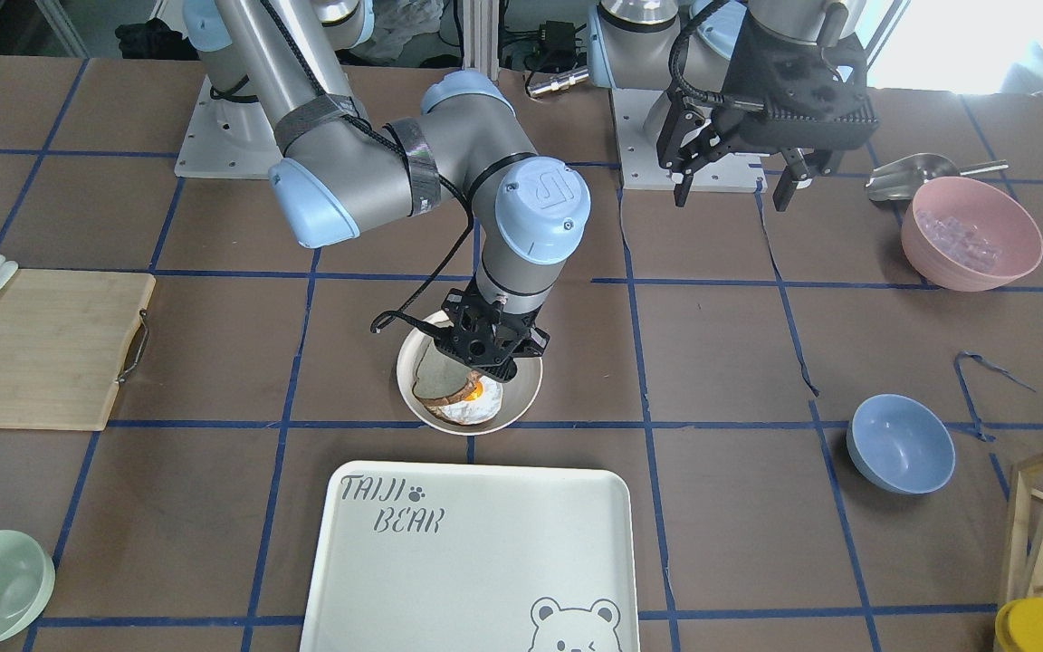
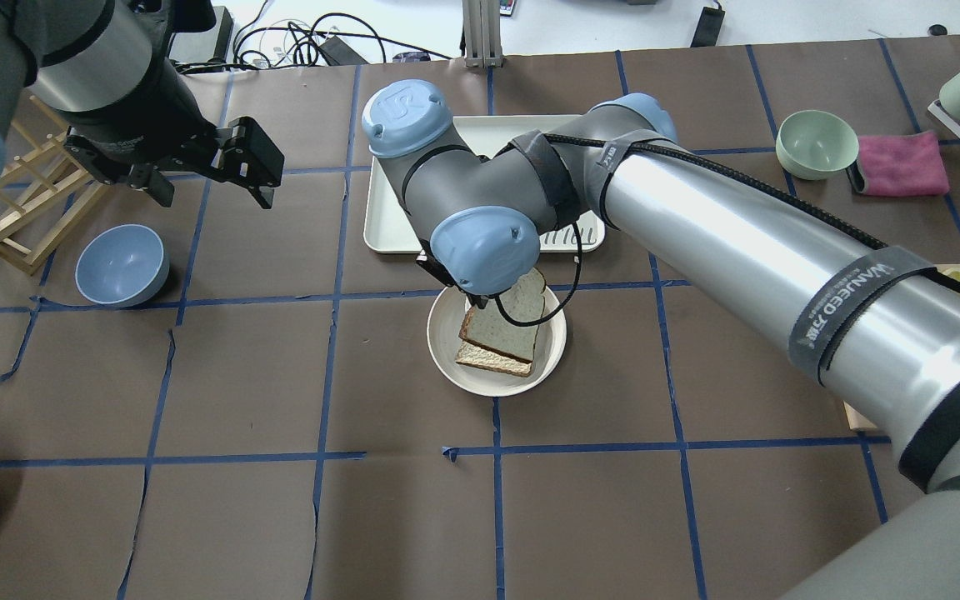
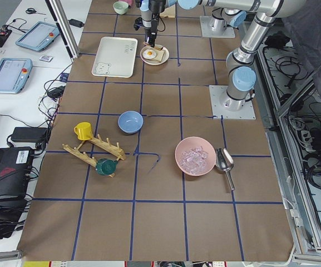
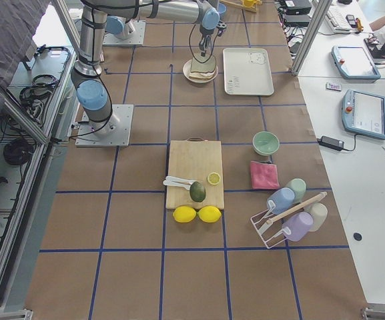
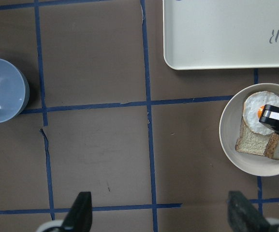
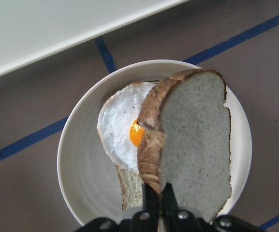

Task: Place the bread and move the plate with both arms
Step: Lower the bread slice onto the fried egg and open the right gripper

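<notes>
Bread (image 6: 192, 145) is tilted above plate (image 6: 66, 159), w/ R gripper (image 6: 157, 195) fingers narrow, pinching its crust edge. Egg toast (image 6: 117, 125) lies under it on the plate. Overhead view: tray (image 2: 388, 208) edge near plate rim at 12 o'clock, not touching. Brown paper (image 2: 280, 375) at 3, 6, 9. L gripper (image 2: 213, 192) at 10, well apart, fingers wide, holding nothing.

We saw bright, even light, with only soft shadows on the table (image 1: 214, 362). Window glare washed out the front view's top right corner. At the right wrist the bread (image 6: 192, 145) was sharp, the right gripper (image 6: 157, 195) blurred.
</notes>
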Tool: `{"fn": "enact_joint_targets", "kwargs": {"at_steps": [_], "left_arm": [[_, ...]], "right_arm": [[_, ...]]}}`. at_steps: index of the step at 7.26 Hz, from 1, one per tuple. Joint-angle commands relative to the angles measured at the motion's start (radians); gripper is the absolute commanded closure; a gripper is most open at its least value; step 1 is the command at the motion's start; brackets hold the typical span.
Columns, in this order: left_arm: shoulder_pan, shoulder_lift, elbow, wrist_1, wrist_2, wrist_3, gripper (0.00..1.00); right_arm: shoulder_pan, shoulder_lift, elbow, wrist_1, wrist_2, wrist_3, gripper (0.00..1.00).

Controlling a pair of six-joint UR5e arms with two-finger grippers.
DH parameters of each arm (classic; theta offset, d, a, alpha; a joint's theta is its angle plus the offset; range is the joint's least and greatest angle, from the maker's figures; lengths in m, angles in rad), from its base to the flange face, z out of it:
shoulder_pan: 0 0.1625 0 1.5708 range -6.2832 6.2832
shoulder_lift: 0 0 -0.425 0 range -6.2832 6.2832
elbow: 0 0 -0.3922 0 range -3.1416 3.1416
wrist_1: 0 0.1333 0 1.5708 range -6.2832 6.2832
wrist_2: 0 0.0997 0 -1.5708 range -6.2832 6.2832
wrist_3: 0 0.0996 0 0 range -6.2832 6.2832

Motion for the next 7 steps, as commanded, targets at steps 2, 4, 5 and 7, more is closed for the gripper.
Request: {"fn": "enact_joint_targets", "kwargs": {"at_steps": [2, 4, 5, 7], "left_arm": [[0.000, 0.000, 0.000, -0.002, 0.000, 0.002, 0.00], [0.000, 0.000, 0.001, 0.000, 0.000, 0.006, 0.00], [0.001, 0.000, 0.001, 0.002, 0.002, 0.006, 0.00], [0.002, -0.006, 0.004, 0.000, 0.000, 0.009, 0.00]], "right_arm": [[0.001, 0.016, 0.002, -0.006, 0.002, -0.005, 1.00], [0.001, 0.017, 0.010, -0.006, 0.002, -0.003, 1.00], [0.001, 0.017, 0.010, -0.005, 0.002, 0.001, 1.00], [0.011, 0.017, 0.013, -0.003, 0.005, 0.011, 1.00]]}}
